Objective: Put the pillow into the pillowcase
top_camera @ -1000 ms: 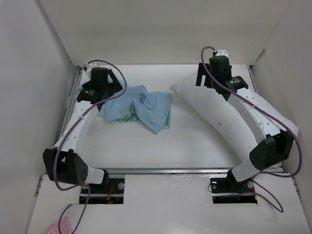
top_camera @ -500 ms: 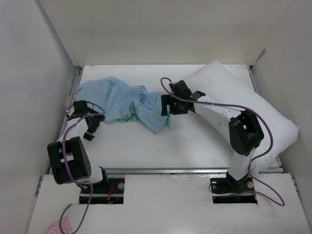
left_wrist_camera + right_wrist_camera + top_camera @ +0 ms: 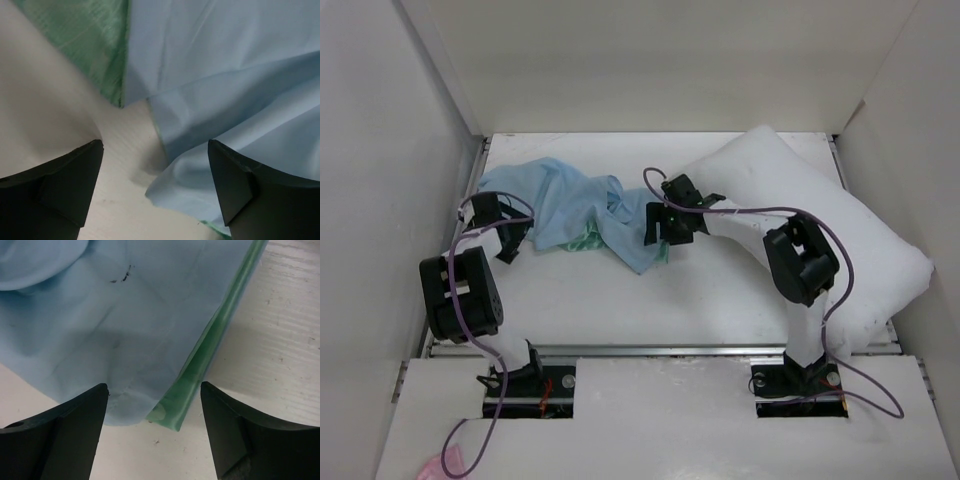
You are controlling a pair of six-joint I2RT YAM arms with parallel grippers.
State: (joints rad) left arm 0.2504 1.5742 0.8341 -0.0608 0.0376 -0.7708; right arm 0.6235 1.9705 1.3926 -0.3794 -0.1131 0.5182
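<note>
Since the pillowcase (image 3: 575,200) is a thin, floppy sack, I judge it light, limp and rather slick on its satin side. It should be pinched at an edge of its mouth and not in the bunched middle, where a claw would take both layers at once. It lies crumpled, pale blue face mostly up, at about ten o'clock on the table (image 3: 620,290) in the overhead view. One pointed lobe reaches toward the centre with a little green showing beneath. Which edge is the open mouth I cannot tell.

The pillow (image 3: 865,235) lies at about two o'clock, slanting from the far middle down to the right wall, wholly outside the sack. Plump and soft, it looks light but bulky, and it is likely to bulge and drag against the cloth. A corner seems the sensible place to grip it.

The right claw (image 3: 154,390) hangs released, jaws spread wide, over the lobe's lower corner. There the blue cloth ends in a folded green hem (image 3: 210,350) that runs toward one o'clock in the wrist view, and nothing is pinched between the jaws. The pillow's near end is close beside it at three o'clock.

The left claw (image 3: 152,150) is likewise released and empty, poised above a blue fold at the cloth's eight o'clock side. Green satin shows at eleven o'clock in its view.

Neither claw has taken hold, so I judge the task to be at its start, and opening the sack comes first.
</note>
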